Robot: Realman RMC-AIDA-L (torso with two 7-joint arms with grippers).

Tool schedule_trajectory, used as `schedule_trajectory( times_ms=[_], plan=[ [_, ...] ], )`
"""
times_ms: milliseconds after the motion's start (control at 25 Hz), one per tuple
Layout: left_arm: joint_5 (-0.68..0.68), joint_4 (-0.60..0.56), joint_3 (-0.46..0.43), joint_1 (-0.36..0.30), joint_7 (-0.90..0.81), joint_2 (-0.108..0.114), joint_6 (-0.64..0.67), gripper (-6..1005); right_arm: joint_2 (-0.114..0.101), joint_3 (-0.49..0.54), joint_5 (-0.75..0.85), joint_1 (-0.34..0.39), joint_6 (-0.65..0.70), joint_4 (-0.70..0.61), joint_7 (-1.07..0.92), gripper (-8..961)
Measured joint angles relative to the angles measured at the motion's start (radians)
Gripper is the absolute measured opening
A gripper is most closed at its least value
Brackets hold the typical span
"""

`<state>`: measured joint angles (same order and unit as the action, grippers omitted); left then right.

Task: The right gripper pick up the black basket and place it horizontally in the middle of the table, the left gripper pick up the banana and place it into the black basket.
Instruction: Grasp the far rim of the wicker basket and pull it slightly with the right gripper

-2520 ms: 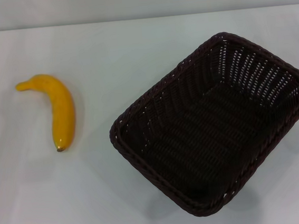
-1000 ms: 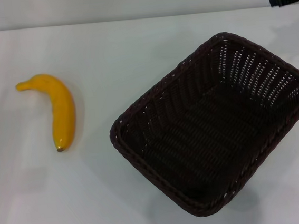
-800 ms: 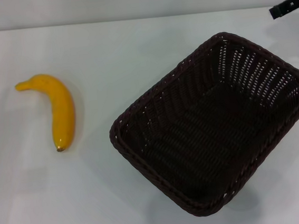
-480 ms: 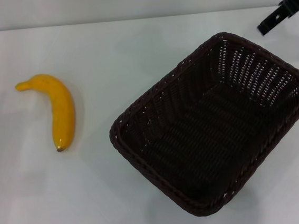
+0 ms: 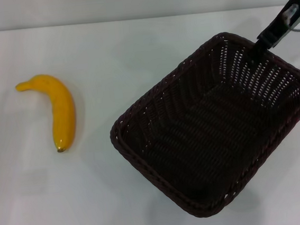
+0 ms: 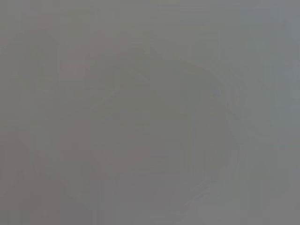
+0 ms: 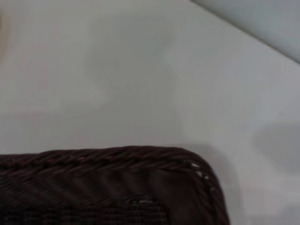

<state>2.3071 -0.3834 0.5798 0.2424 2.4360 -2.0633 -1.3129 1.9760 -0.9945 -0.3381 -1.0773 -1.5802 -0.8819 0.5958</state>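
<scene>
Dark wicker black basket (image 5: 215, 125) skewed near table (image 5: 133, 50) right edge, ungrasped; right gripper (image 5: 262, 40) at far rim, finger spread unclear. Banana (image 5: 56, 108) untouched near left edge.

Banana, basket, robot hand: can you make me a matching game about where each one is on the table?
Column one:
1. banana
2. basket
3. right end effector

Column two:
A. reaching in at the far right, over the basket's far rim
B. lying on the left side of the table
C. sitting empty and slanted on the right side

Pairs: 1-B, 2-C, 3-A
</scene>
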Motion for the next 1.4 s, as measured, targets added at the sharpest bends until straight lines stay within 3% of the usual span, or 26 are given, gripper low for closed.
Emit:
schedule_trajectory(
  times_ms=[320,880,1120,1200,1400],
  plan=[
    [-0.005,0.001,-0.001,-0.012,0.0,-0.006,0.0,862,0.021,-0.065,0.054,-0.055,0.06,0.133,-0.005,816],
    [-0.001,-0.001,-0.008,-0.018,-0.001,-0.009,0.0,863,0.032,-0.117,0.089,-0.07,0.046,0.157,-0.019,762],
    [0.004,-0.007,-0.009,-0.021,0.001,-0.008,-0.006,862,0.035,-0.137,0.092,-0.084,0.042,0.158,-0.063,505],
    [0.007,-0.008,-0.011,-0.021,0.002,-0.007,-0.009,863,0.035,-0.144,0.092,-0.089,0.044,0.158,-0.083,297],
    [0.01,-0.011,-0.038,-0.021,0.006,-0.001,-0.018,862,0.036,-0.153,0.108,-0.101,0.061,0.148,-0.165,212]
  ],
)
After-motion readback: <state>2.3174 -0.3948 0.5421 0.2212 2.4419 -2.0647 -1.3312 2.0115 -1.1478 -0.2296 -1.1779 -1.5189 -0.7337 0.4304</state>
